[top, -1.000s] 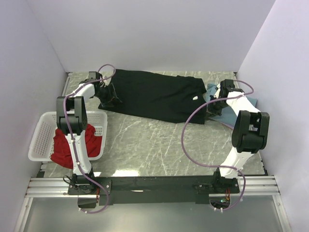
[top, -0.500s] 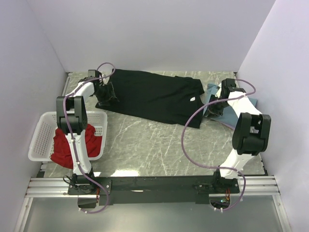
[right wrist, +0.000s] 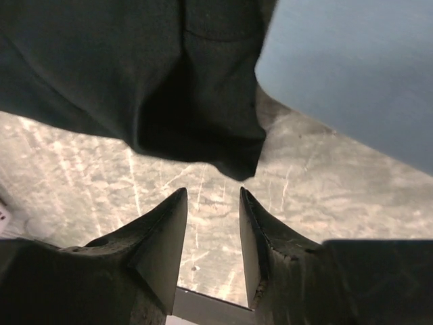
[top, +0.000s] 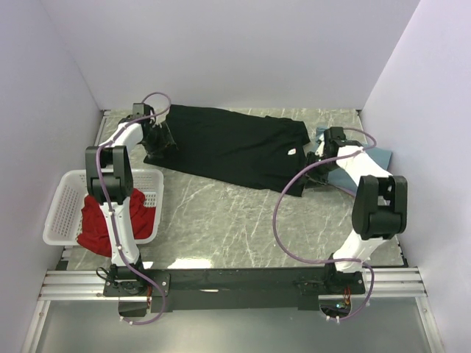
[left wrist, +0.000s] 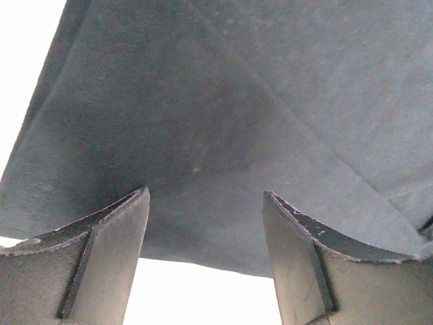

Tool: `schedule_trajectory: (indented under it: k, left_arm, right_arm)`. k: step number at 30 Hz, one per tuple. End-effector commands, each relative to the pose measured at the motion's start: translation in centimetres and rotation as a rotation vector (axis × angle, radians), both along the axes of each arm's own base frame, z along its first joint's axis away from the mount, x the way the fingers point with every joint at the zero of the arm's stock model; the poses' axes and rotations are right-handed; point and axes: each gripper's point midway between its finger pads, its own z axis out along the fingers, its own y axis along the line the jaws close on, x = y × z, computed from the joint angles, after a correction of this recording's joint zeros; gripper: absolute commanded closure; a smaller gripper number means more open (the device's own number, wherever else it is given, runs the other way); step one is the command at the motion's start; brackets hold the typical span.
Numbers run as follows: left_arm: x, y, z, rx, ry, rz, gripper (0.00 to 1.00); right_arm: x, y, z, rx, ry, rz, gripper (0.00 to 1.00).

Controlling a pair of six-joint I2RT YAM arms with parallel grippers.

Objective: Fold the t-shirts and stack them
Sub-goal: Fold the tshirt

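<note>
Black t-shirt with a white square mark, red t-shirt, dusty-blue t-shirt, white latticed basket, grey-veined marble table.

Grey marble table, plain white walls.

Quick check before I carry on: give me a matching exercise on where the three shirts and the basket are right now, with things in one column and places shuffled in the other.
Things:
1. black t-shirt
2. red t-shirt
3. dusty-blue t-shirt
4. white basket

Places:
a. left side, beside the left arm
b. inside the basket
c. spread out along the far side of the table
d. far right, partly under the right arm

Pairs: 1-c, 2-b, 3-d, 4-a.
</note>
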Motion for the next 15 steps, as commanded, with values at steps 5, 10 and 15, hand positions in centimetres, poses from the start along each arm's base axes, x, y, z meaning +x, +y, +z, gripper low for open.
schedule_trajectory:
  k: [5, 10, 15]
  left_arm:
    - [0.7, -2.5, 3.5, -0.138, -0.093, 0.062, 0.26]
    - [0.4, -3.2, 1.1, -0.191, -0.047, 0.095, 0.26]
    - [1.1, -3.0, -0.1, -0.196, -0.043, 0.121, 0.26]
  right_arm:
    - [0.3, 1.4, -2.8, -0.058, 0.045, 0.012, 0.55]
    - [-0.2, 0.4, -4.7, -0.116, 0.109, -0.022, 0.54]
    - [-0.4, 0.1, -5.6, -0.142, 0.135, -0.043, 0.54]
